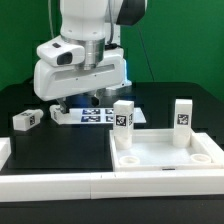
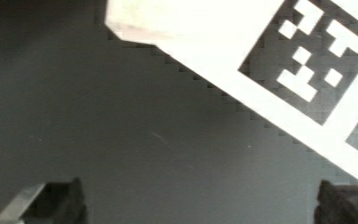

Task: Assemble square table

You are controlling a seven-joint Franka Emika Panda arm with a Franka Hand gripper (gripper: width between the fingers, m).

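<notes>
Nearest us, a long white border bar runs along the counter's front edge. Behind it, toward the corner on the exterior view's right, sits the square table top with two upright legs at its far corners. We judge the loose leg the next pick. It lies on its side near the edge at the exterior view's left, long axis roughly across that view. It is well apart from the gripper, which hangs just in front of the marker board, fingers spread and empty, with bare counter between them.
</notes>
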